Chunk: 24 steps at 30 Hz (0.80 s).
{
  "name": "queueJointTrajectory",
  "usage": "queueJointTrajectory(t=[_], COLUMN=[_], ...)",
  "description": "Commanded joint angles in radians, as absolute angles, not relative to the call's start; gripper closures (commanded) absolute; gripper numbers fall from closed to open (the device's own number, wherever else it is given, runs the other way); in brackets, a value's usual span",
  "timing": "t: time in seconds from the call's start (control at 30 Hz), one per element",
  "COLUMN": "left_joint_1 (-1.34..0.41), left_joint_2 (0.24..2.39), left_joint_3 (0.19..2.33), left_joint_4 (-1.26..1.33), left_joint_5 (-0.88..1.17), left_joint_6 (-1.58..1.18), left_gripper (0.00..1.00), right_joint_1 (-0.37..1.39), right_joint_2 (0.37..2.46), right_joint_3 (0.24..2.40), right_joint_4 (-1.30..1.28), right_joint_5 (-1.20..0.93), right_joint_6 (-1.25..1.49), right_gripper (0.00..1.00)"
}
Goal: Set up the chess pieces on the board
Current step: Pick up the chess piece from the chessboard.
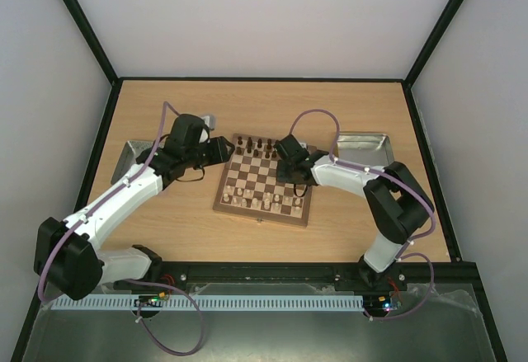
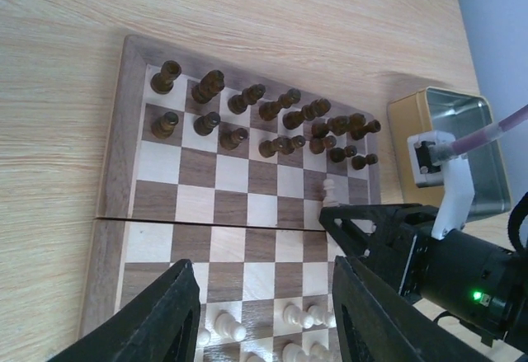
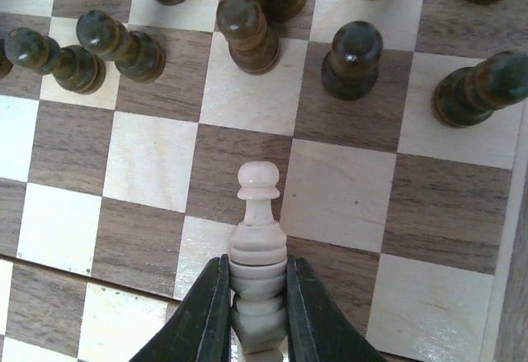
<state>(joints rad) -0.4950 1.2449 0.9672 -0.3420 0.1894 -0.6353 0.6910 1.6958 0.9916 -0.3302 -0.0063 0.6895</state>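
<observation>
The checkered wooden board [image 1: 264, 182] lies mid-table. Dark brown pieces [image 2: 247, 106] fill its far two rows; they also show in the right wrist view [image 3: 247, 28]. Cream pieces [image 2: 301, 312] stand along its near rows. My right gripper [image 3: 257, 312] is shut on a cream piece [image 3: 258, 246], gripping its ringed base, head pointing away, over the board's right middle squares. In the top view the right gripper [image 1: 290, 152] hangs over the board's far right part. My left gripper [image 2: 268, 312] is open and empty above the board's left half; it sits by the left edge [image 1: 221, 152].
A grey metal tray [image 1: 363, 149] stands right of the board; it shows gold-sided in the left wrist view [image 2: 450, 143]. Another grey tray [image 1: 130, 157] lies at the left, partly under the left arm. Black frame rails edge the table.
</observation>
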Motion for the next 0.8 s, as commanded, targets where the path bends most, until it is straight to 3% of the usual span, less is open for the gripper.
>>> queueJointTrajectory(t=[0.0,0.1,0.5,0.67,0.77], left_joint_1=[-0.486,-0.481,-0.465,-0.465,-0.465], left_joint_2=[1.229,1.214,1.206,1.240,1.265], left_joint_3=[0.947,0.937,0.905,0.929,0.943], left_joint_4=[-0.281,-0.233,-0.021,-0.039,-0.085], left_joint_5=[0.218,0.240,0.591,0.685,0.689], left_joint_6=[-0.691,-0.725,-0.796,-0.823,-0.824], left_gripper=[0.53,0.53,0.29,0.31,0.41], right_joint_1=[0.689,0.688,0.688,0.688,0.688], right_joint_2=[1.649,1.604,1.390,1.345,1.336], right_joint_3=[0.972,0.951,0.898,0.904,0.911], right_joint_4=[-0.293,-0.224,0.006,-0.001,-0.007], right_joint_5=[-0.036,-0.103,-0.609,-0.702,-0.722], right_joint_6=[0.599,0.531,0.235,0.162,0.146], right_gripper=[0.89,0.89,0.89,0.90,0.89])
